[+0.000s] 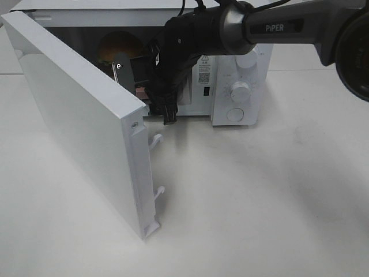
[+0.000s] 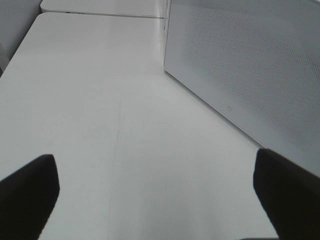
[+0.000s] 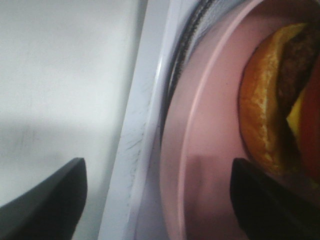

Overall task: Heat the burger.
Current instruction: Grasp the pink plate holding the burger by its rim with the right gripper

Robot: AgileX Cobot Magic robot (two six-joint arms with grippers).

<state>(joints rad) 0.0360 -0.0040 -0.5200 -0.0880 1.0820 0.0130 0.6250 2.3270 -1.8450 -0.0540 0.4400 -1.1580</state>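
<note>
The burger (image 1: 118, 49) sits inside the open white microwave (image 1: 199, 72), with its golden bun showing behind the door. In the right wrist view the burger (image 3: 270, 115) lies on a round pink plate (image 3: 200, 150), seen close up. My right gripper (image 1: 167, 118) reaches across to the microwave's opening. Its fingers (image 3: 45, 200) are spread wide, one outside the white sill and one over the plate, gripping nothing. My left gripper (image 2: 157, 200) is open and empty over the bare table, and it is out of the exterior high view.
The microwave door (image 1: 81, 115) stands swung out toward the front left, with latch hooks on its edge; its perforated panel (image 2: 245, 65) is beside my left gripper. The control panel with knobs (image 1: 239, 89) is on the microwave's right. The table (image 1: 259, 196) is white.
</note>
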